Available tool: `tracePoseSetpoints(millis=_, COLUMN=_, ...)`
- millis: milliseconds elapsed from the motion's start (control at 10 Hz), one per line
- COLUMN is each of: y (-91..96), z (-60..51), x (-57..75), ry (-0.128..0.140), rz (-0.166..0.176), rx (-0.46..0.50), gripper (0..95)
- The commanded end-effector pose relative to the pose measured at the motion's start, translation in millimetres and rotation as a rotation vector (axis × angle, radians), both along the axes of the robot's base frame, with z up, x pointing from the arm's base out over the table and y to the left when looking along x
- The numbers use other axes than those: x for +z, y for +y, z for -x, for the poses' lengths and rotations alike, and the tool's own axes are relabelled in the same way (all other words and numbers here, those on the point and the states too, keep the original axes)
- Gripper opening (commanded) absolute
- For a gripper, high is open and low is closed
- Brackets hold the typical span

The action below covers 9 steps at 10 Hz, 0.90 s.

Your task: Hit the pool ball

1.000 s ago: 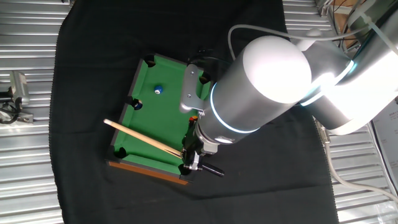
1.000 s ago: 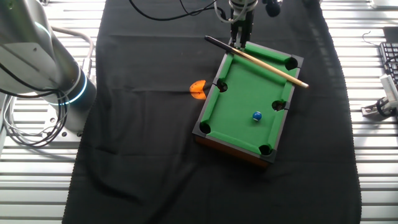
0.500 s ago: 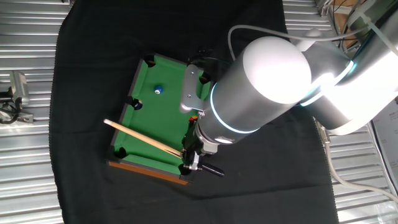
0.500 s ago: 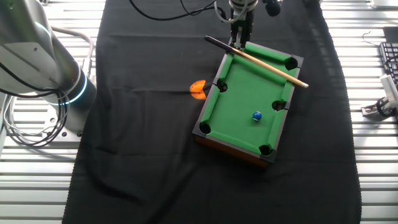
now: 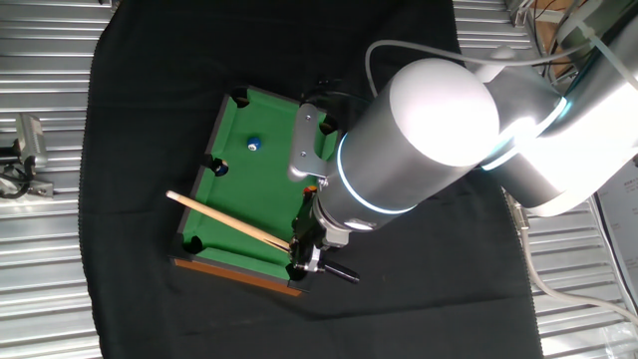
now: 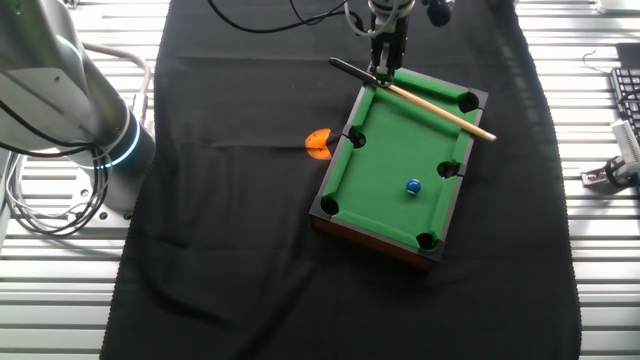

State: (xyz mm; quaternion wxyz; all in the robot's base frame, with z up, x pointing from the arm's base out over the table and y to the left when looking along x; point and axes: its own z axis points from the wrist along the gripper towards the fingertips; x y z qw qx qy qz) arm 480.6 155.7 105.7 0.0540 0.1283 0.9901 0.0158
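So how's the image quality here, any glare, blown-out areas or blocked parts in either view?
One fixed view: the arm's big white joint is overexposed and hides part of the toy pool table, though the pool ball reads clearly. The other fixed view: evenly lit and sharp, ball and cue stick distinct, the gripper cropped near the top edge.

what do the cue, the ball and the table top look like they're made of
Cue: pale wood, matte, going by its tan colour, with a dark butt; painted plastic is possible. Ball: glossy blue with a white spot, probably hard plastic. Table top: flat, matte green, felt-like; frame looks brown wood, rim and pockets black, likely plastic.
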Motion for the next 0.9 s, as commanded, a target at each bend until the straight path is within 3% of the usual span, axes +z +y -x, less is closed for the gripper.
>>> tracePoseSetpoints(millis=100, y=-0.3, z=-0.1, x=-0.7, ry=-0.001, rz=0.001, rx=0.000, gripper=19.0)
tracePoseSetpoints(millis=800, y=-1.6, z=-0.8, x=-5.6, ry=-0.005, rz=0.003, rx=0.000, gripper=19.0)
tracePoseSetpoints(millis=900, y=-1.8, z=-0.8, x=-6.4, ry=-0.007, rz=0.002, rx=-0.001, gripper=38.0)
